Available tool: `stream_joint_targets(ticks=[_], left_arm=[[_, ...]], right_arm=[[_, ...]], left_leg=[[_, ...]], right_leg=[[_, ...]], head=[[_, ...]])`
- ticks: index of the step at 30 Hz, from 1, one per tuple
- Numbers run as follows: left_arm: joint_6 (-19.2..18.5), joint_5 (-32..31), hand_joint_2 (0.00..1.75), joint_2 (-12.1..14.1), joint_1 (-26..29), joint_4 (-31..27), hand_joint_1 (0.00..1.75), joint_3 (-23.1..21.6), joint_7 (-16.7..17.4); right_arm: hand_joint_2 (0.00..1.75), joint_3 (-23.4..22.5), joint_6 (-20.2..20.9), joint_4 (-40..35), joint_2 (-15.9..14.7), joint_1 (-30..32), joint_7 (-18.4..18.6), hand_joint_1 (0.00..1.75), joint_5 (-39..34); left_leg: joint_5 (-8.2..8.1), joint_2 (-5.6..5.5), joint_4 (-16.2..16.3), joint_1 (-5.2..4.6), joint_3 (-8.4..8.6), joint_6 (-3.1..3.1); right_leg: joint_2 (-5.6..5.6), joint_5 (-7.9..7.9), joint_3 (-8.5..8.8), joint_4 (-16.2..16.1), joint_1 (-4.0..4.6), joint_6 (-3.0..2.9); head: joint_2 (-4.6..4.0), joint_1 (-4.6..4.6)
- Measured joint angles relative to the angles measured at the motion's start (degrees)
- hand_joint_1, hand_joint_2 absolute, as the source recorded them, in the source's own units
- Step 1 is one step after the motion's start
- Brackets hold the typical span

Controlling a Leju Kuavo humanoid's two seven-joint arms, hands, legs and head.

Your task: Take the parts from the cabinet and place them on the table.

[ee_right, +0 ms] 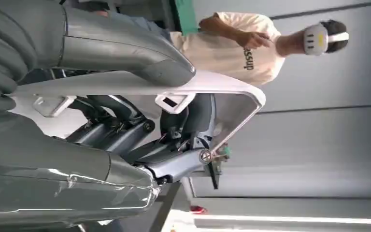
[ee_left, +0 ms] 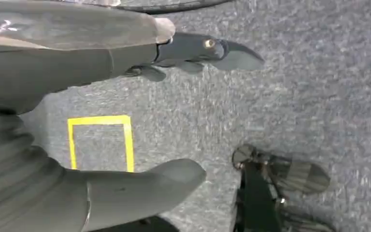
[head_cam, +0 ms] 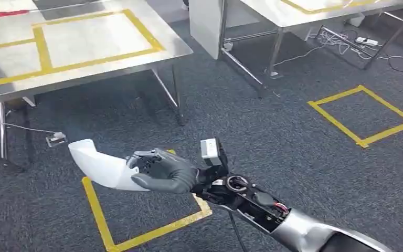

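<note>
Right arm [head_cam: 294, 223] reaches in from the lower right, stretched out leftward over the floor, silver shell with open wiring near the wrist. The right hand [head_cam: 165, 170] is wrapped around a white plastic part [head_cam: 102, 165], thumb on one face, dark fingers [ee_right: 125, 128] curled behind it. Left hand [ee_left: 125, 121] hangs low facing the carpet, thumb and fingers spread apart, holding nothing

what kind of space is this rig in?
Looks like a robot test lab or workshop: steel tables marked with yellow tape, taped squares on grey carpet, loose cables, and a person in a headset. The right hand holds a white part.
</note>
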Motion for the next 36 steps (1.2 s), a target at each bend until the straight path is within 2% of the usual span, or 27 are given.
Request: stream_joint_targets(ticks=[1, 2, 3, 6, 7, 8, 9, 11, 12, 13, 15, 17, 18, 19, 21, 22, 23, 24, 26, 27, 28, 29, 30, 31, 33, 35, 36], left_arm=[[0.0, 0.1, 1.75, 0.0, 0.0, 0.0, 0.0, 0.0, 0.1], [0.0, 0.1, 1.75, 0.1, -0.1, 0.0, 0.0, 0.0, 0.2], [0.0, 0.1, 1.75, -0.1, -0.2, 0.1, 0.0, 0.0, 0.2], [0.0, 0.3, 1.75, 0.0, -0.2, 0.1, 0.0, 0.0, 0.2], [0.0, 0.3, 1.75, 0.1, -0.1, 0.1, 0.0, 0.0, 0.3], [0.0, 0.4, 1.75, 0.1, 0.0, 0.1, 0.0, 0.0, 0.3], [0.0, 0.5, 1.75, 0.1, 0.0, 0.1, 0.0, 0.0, 0.3], [0.1, 0.5, 1.75, 0.2, 0.1, 0.1, 0.0, 0.0, 0.3], [0.1, 0.5, 1.75, 0.1, 0.1, 0.1, 0.0, 0.0, 0.3], [0.1, 0.5, 1.75, 0.1, 0.0, 0.1, 0.0, 0.0, 0.3], [0.1, 0.2, 1.75, 0.2, 0.0, 0.1, 0.0, 0.0, 0.1], [0.0, 0.0, 1.75, 0.2, 0.0, 0.1, 0.0, 0.0, 0.1], [0.0, 0.0, 1.75, 0.1, 0.0, 0.1, 0.0, 0.0, 0.1], [-0.1, -0.1, 1.75, 0.1, 0.0, 0.1, 0.0, 0.0, 0.0], [-0.2, -0.4, 1.75, 0.2, 0.0, 0.1, 0.0, 0.0, -0.1], [-0.2, -0.5, 1.75, 0.2, 0.0, 0.1, 0.0, 0.0, -0.1], [-0.2, -0.5, 1.75, 0.3, 0.0, 0.1, 0.0, 0.0, -0.1], [-0.2, -0.6, 1.75, 0.4, 0.1, 0.1, 0.0, 0.0, -0.2], [-0.4, -0.7, 1.75, 0.4, 0.1, 0.1, 0.0, 0.0, -0.2], [-0.5, -0.8, 1.75, 0.4, 0.1, 0.1, 0.0, 0.0, -0.3], [-0.5, -0.9, 1.75, 0.2, 0.1, 0.1, 0.0, 0.0, -0.4], [-0.6, -0.9, 1.75, 0.1, 0.0, 0.1, 0.0, 0.0, -0.4], [-0.5, -1.0, 1.75, 0.2, -0.1, 0.1, 0.0, 0.0, -0.5], [-0.6, -1.1, 1.75, 0.4, 0.0, 0.1, 0.0, 0.0, -0.5], [-0.6, -1.1, 1.75, 0.8, 0.0, 0.1, 0.0, 0.0, -0.4], [-0.7, -1.2, 1.75, 0.5, -0.2, 0.1, 0.0, 0.0, -0.4], [-0.7, -1.2, 1.75, 0.7, -0.3, 0.1, 0.0, 0.0, -0.3]], right_arm=[[1.75, 0.0, 0.1, 0.0, 0.0, 0.0, 0.0, 1.75, 0.0], [1.75, 0.0, 0.2, -0.2, 0.2, 0.0, 0.0, 1.75, 0.0], [1.75, 0.0, 0.2, -0.2, 0.2, -0.2, 0.0, 1.75, 0.0], [1.75, 0.1, 0.3, -0.1, 0.2, -0.3, 0.0, 1.75, 0.0], [1.75, 0.1, 0.3, -0.1, 0.2, -0.2, 0.0, 1.75, 0.0], [1.75, 0.1, 0.4, -0.1, 0.2, -0.2, 0.1, 1.75, 0.0], [1.75, 0.1, 0.5, -0.1, 0.2, -0.2, 0.1, 1.75, 0.0], [1.75, 0.2, 0.7, -0.1, 0.2, -0.3, 0.2, 1.75, 0.0], [1.75, 0.2, 0.7, -0.1, 0.3, -0.5, 0.2, 1.75, 0.0], [1.75, 0.2, 0.7, 0.0, 0.3, -0.7, 0.2, 1.75, 0.1], [1.75, 0.2, 0.5, 0.0, 0.3, -0.9, 0.3, 1.75, 0.8], [1.75, 0.2, 0.5, 0.0, 0.3, -1.0, 0.1, 1.75, 1.3], [1.75, 0.2, 0.4, 0.0, 0.3, -1.1, 0.1, 1.75, 1.4], [1.75, 0.2, 0.4, 0.0, 0.3, -1.2, -0.1, 1.75, 1.4], [1.75, 0.2, 0.3, 0.0, 0.3, -1.0, -0.2, 1.75, 2.3], [1.75, 0.2, 0.3, 0.0, 0.3, -0.8, -0.2, 1.75, 2.3], [1.75, 0.2, 0.3, 0.0, 0.3, -0.7, -0.2, 1.75, 2.3], [1.75, 0.2, 0.3, 0.1, 0.2, -0.6, -0.2, 1.75, 2.4], [1.75, 0.2, 0.3, 0.1, 0.2, -0.6, -0.3, 1.75, 2.5], [1.75, 0.2, 0.2, 0.0, 0.2, -0.7, -0.3, 1.75, 2.9], [1.75, 0.2, 0.2, 0.1, 0.2, -0.7, -0.3, 1.75, 3.1], [1.75, 0.2, 0.2, 0.1, 0.2, -0.8, -0.3, 1.75, 3.1], [1.75, 0.2, 0.2, 0.0, 0.2, -0.8, -0.3, 1.75, 3.2], [1.75, 0.2, 0.1, 0.0, 0.1, -0.8, -0.3, 1.75, 3.2], [1.75, 0.2, 0.2, -0.1, 0.2, -0.9, -0.3, 1.75, 3.1], [1.75, 0.2, 0.2, -0.1, 0.2, -1.2, -0.2, 1.75, 3.0], [1.75, 0.3, 0.4, -0.1, 0.2, -1.4, -0.3, 1.75, 2.9]], left_leg=[[0.02, 0.02, -0.1, 0.04, 0.33, -0.16], [-0.13, 0.04, 1.2, 0.28, -0.19, -0.37], [-0.25, 0.02, 4.2, 0.23, -1.66, -0.62], [-5.15, 0.03, 16.7, 0.74, -10.24, -1.63], [-5.95, 0.05, 18.5, 0.87, -12.18, -1.8], [-4.77, 0.05, 17.7, 0.99, -12.76, -1.92], [-2.47, 0.06, 15.0, 1.09, -12.27, -2.04], [5.23, 0.13, 4.4, 1.35, -8.59, -2.29], [6.9, 0.24, 0.2, 1.38, -7.5, -2.33], [4.1, 0.28, 0.2, 0.92, -7.48, -1.64], [5.5, 0.13, 0.3, 0.81, -7.22, -0.39], [5.01, 0.01, 0.3, 0.83, -6.3, 0.23], [4.82, 0.0, 0.3, 0.84, -5.81, 0.55], [4.59, -0.02, 0.3, 0.77, -5.53, 0.87], [4.01, -0.07, 0.3, 0.48, -5.0, 1.3], [3.66, -0.18, 0.3, 0.3, -4.65, 1.4], [3.49, -0.27, 0.3, 0.24, -4.4, 1.46], [2.88, -0.54, 0.3, 0.01, -3.62, 1.5], [2.18, -0.94, 0.3, -0.32, -2.51, 1.5], [1.53, -1.19, 0.2, -0.5, -1.51, 1.49], [1.18, -1.27, 0.2, -0.42, -1.31, 1.38], [1.05, -1.4, 0.3, -0.58, -1.28, 1.18], [0.78, -1.69, 0.2, -0.32, -1.74, 0.69], [0.97, -1.63, 0.9, -0.34, -1.25, 0.46], [0.19, -1.4, 1.0, -0.3, -0.93, -0.06], [-1.26, -0.64, 5.2, -0.29, -2.99, -0.7], [-3.69, -0.51, 11.9, 0.14, -7.24, -1.4]], right_leg=[[0.12, 0.21, 0.51, -0.2, -0.11, -0.28], [0.11, 0.28, 1.7, -0.8, -0.69, -0.4], [0.11, 0.15, 2.27, -1.2, -0.77, -0.59], [0.07, -0.6, 2.92, -1.3, -0.84, -0.81], [0.13, -1.01, 3.22, -1.3, -0.85, -0.79], [0.26, -1.36, 3.71, -1.3, -0.91, -0.71], [0.36, -1.74, 4.23, -1.3, -0.97, -0.56], [0.37, -2.75, 5.61, -1.3, -1.12, -0.04], [0.36, -3.21, 5.96, -1.3, -1.02, 0.41], [0.57, -3.49, 5.94, -1.0, -0.86, 0.77], [0.5, -3.8, 6.28, -0.6, -0.88, 1.71], [0.35, -4.61, 6.81, -0.5, -0.99, 2.32], [0.14, -5.38, 6.54, 1.0, -1.08, 2.5], [0.08, -6.77, 5.01, 4.0, -1.09, 2.64], [0.07, -10.89, -1.14, 14.5, -0.94, 2.81], [0.07, -12.16, -3.63, 18.0, -0.89, 2.69], [0.07, -12.17, -4.51, 18.9, -0.87, 2.62], [0.08, -10.18, -4.96, 17.4, -0.79, 2.2], [0.14, -5.3, -3.03, 10.7, -0.46, 1.29], [0.41, -0.19, -0.66, 3.7, 0.0, 0.35], [0.78, 1.01, -0.1, 1.0, 0.47, -0.49], [0.77, -0.5, -0.16, 0.7, 0.51, -0.62], [0.96, -0.3, 0.55, 0.2, 0.64, -0.68], [0.61, 0.06, 0.32, -0.3, 0.69, -0.8], [0.42, 0.21, 2.21, -1.3, -0.15, -1.14], [0.3, 0.05, 2.89, -1.6, -0.21, -1.33], [0.18, -0.24, 3.07, -1.6, -0.26, -1.42]], head=[[0.0, -0.06], [0.0, 0.11], [0.0, -0.3], [0.0, -1.2], [0.0, -1.24], [0.0, -1.36], [0.0, -1.44], [0.0, -1.51], [0.0, -1.73], [0.0, -2.08], [0.0, -1.79], [0.0, -1.53], [0.0, -1.31], [0.0, -1.09], [0.0, -0.37], [0.0, -0.18], [0.0, -0.11], [0.0, 0.11], [0.0, 0.42], [0.0, 0.59], [0.0, 0.39], [0.0, -0.29], [0.0, 0.0], [0.0, 0.28], [0.0, 0.17], [0.0, -0.33], [0.0, -0.98]])
